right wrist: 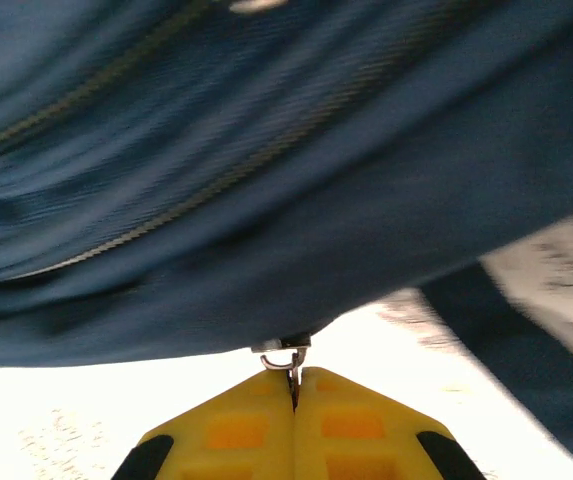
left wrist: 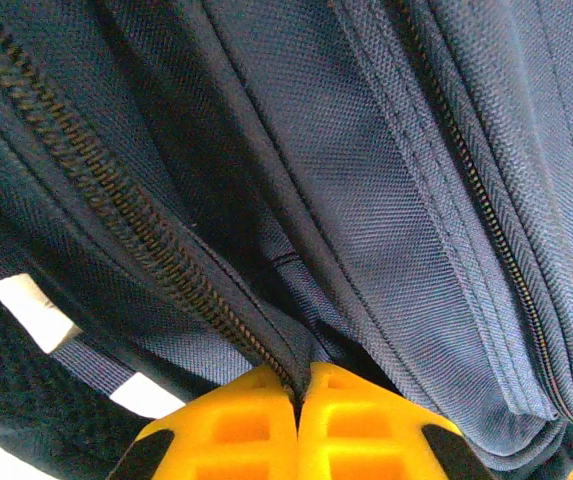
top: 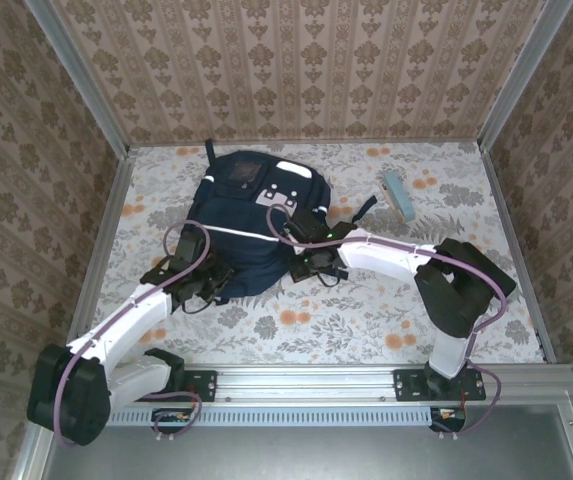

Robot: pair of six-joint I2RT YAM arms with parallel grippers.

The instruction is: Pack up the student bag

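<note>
Navy fabric marks the bag (top: 251, 215), which the top camera shows you lying flat on the flowered table (top: 366, 320), close to the far edge and left of centre. A white stripe (top: 236, 232) crosses it.

Left gripper (top: 201, 280): at the bag's near-left side. In the left wrist view its yellow fingers (left wrist: 236, 425) are pressed together, with a fold of the bag's cloth pinched between the tips. The fold lies just beside a dark zip (left wrist: 116, 200) that runs up and away to the left.

Right gripper (top: 304, 265): at the bag's near-right side. In the right wrist view its fingers (right wrist: 231, 430) are likewise clenched, and a small metal zip pull (right wrist: 288, 355) is nipped between the tips. The pull hangs from the bag's lower edge, above pale tabletop (this view is blurred, so you cannot make out finer detail).

Pale blue box (top: 398, 193): on the table near the far edge, right of centre, apart from the bag and from both grippers.
</note>
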